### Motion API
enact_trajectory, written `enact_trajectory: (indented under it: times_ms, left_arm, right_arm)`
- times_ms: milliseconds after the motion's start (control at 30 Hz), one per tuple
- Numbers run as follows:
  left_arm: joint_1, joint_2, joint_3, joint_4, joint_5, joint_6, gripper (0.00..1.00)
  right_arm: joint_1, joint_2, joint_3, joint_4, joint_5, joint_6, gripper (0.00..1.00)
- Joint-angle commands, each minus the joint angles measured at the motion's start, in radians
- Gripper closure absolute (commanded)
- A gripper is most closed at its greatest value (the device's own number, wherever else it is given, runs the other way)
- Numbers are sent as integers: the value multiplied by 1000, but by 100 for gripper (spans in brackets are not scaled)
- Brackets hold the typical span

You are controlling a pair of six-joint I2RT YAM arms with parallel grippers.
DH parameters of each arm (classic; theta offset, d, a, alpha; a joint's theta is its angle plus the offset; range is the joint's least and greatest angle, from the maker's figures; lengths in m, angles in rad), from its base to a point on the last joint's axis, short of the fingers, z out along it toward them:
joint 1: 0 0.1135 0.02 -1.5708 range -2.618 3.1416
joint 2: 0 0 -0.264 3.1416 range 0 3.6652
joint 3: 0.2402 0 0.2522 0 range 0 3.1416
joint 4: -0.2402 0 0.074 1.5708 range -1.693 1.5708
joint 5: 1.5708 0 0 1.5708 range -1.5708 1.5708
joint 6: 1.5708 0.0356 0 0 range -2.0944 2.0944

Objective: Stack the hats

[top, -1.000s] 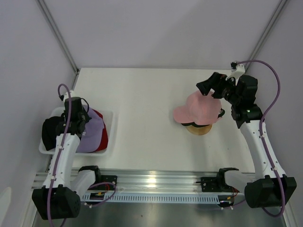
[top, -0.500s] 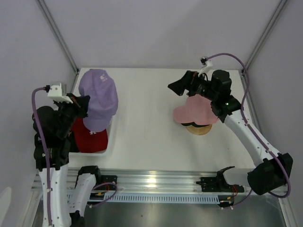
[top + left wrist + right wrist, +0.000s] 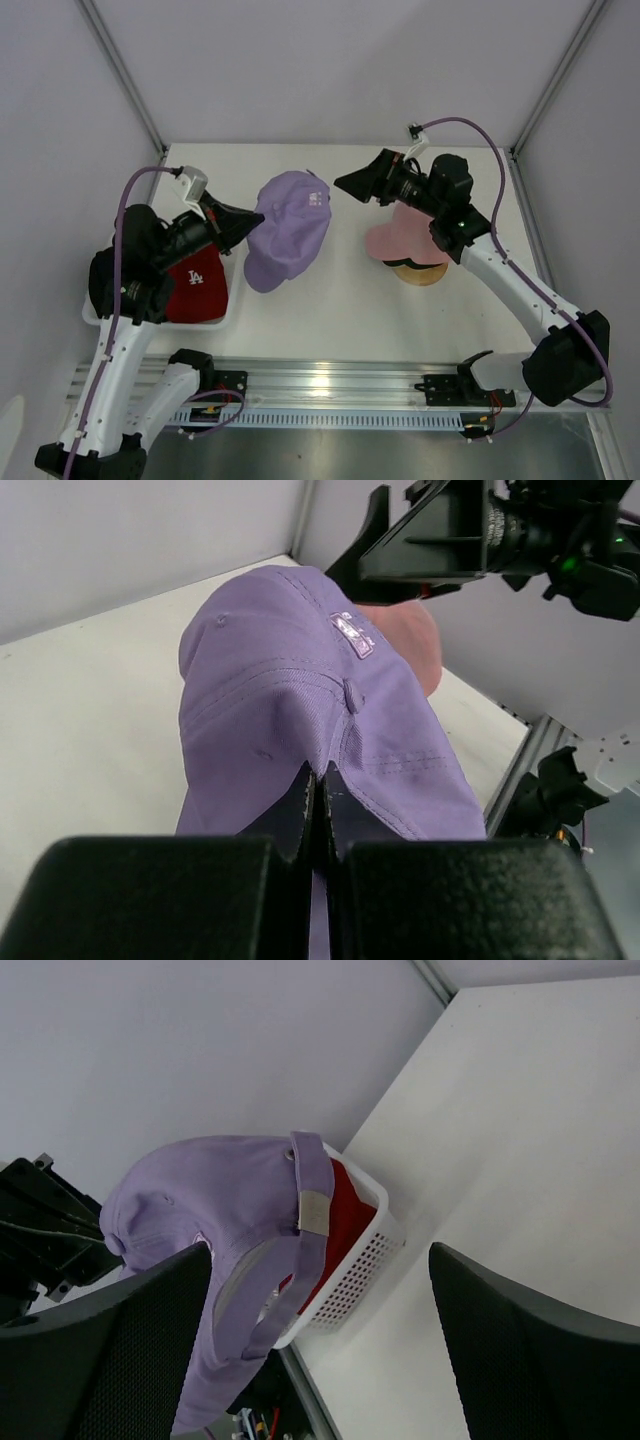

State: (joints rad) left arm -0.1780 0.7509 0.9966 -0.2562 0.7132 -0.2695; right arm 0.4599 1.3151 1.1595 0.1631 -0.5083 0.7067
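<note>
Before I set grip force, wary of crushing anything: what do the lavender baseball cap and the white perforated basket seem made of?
Lavender baseball cap: soft woven cloth, likely cotton twill, matte; stitched seams and eyelets show, and it puckers where pinched. White perforated basket: probably rigid plastic, smooth, slightly glossy; even rows of small holes in its wall.

Lavender cap [image 3: 290, 228]: over counter [image 3: 330, 315], pinched at its edge by left fingers [image 3: 240, 226].
Right fingers [image 3: 352, 186]: spread, near the crown.
Pink cap [image 3: 415, 238]: on wooden stand [image 3: 421, 274].
Red cap [image 3: 196, 290], black cap [image 3: 101, 283]: in white basket [image 3: 229, 305].
</note>
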Motion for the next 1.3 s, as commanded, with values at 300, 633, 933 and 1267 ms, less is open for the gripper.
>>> enact_trajectory:
  times_ms: [300, 633, 933, 1267]
  left_arm:
    - [-23, 45, -16, 359, 156, -94, 99]
    - [-26, 56, -19, 327, 128, -80, 99]
    - [-37, 68, -27, 345, 135, -99, 99]
    - [-37, 70, -27, 338, 131, -86, 99]
  right_arm:
    - [22, -135, -152, 62, 91, 34, 24]
    - [25, -163, -144, 69, 91, 42, 27]
    - [39, -150, -152, 85, 93, 51, 32]
    - [86, -76, -103, 65, 139, 11, 62]
